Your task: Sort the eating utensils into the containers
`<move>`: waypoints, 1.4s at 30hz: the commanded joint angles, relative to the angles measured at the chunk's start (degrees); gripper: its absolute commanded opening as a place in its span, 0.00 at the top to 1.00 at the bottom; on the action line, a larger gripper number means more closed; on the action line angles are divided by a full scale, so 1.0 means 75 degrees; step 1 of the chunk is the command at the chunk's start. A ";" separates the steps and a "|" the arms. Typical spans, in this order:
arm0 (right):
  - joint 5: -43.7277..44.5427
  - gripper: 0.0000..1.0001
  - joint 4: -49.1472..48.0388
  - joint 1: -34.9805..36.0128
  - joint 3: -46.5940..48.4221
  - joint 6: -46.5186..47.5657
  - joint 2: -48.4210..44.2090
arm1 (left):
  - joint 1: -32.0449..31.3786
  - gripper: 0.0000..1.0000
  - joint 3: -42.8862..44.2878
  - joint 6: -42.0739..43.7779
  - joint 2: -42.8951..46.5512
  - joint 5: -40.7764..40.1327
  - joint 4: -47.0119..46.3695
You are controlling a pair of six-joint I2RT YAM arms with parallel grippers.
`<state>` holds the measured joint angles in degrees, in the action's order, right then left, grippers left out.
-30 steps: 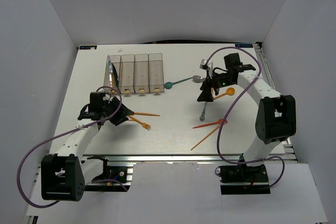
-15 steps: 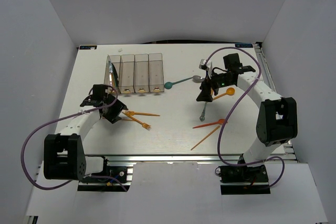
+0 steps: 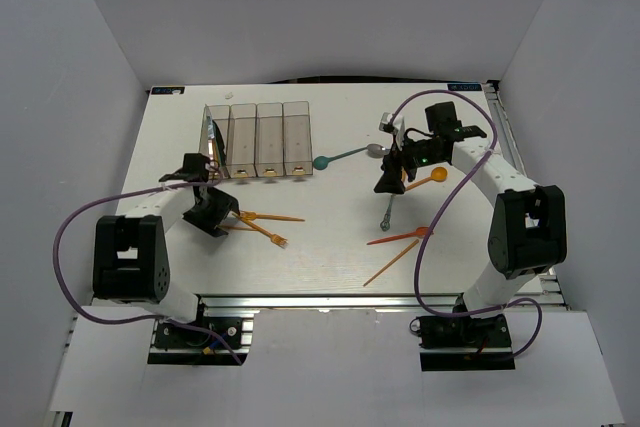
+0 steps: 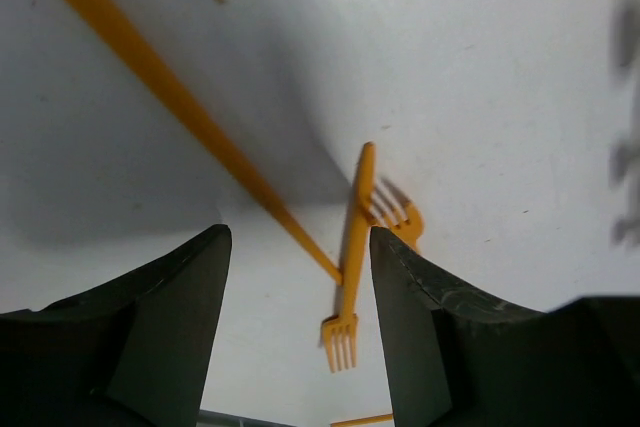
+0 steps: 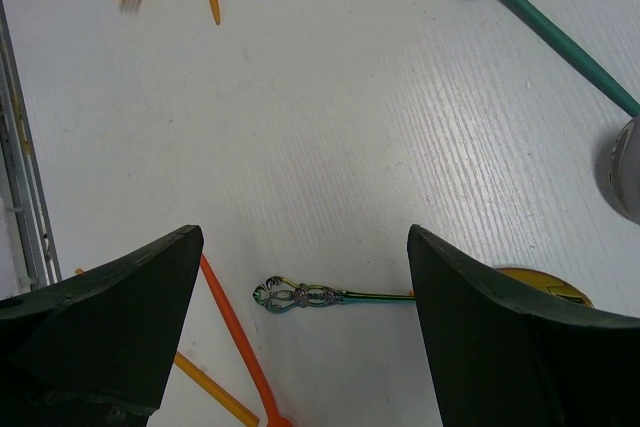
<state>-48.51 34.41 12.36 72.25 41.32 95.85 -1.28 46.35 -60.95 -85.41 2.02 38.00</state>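
Observation:
The containers are four joined clear bins at the back left; the leftmost holds a few utensils. My left gripper is open and empty, low over the table left of two orange forks. In the left wrist view one orange fork lies between the open fingers, beside a long orange handle. My right gripper is open and empty above an ornate metallic utensil, whose handle lies between the open fingers.
A teal spoon, a metal spoon and an orange spoon lie near the right gripper. A red-orange utensil and an orange stick lie toward the front. Purple cables loop off both arms.
The left arm's elbow has swung back and slightly right, and its gripper has shifted slightly left by the orange forks. The right arm has barely moved.

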 commanded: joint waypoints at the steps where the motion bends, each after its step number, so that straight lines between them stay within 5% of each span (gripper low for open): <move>1: -0.0059 0.11 -0.0159 -0.0019 -0.0012 -0.0048 -0.0253 | 0.0100 0.31 0.0523 -0.0100 -0.0259 -0.0152 0.0171; 9: 0.0058 0.11 -0.0217 -0.0019 -0.0141 -0.0060 -0.0323 | 0.0159 0.33 0.1098 -0.0077 -0.1362 -0.0445 0.0968; 27: -0.0024 0.11 -0.0253 -0.0031 -0.0176 -0.0060 -0.0300 | 0.0815 0.34 0.0606 -0.0112 -0.0226 -0.1231 0.1215; 42: -0.0059 0.11 -0.0253 -0.0031 -0.0258 -0.0037 -0.0382 | 0.1002 0.36 0.0839 0.0345 -0.1198 -0.0949 0.0828</move>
<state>-47.75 33.17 12.34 71.00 40.86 95.59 5.96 52.03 -59.00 -92.53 -4.86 46.52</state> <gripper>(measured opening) 0.895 0.641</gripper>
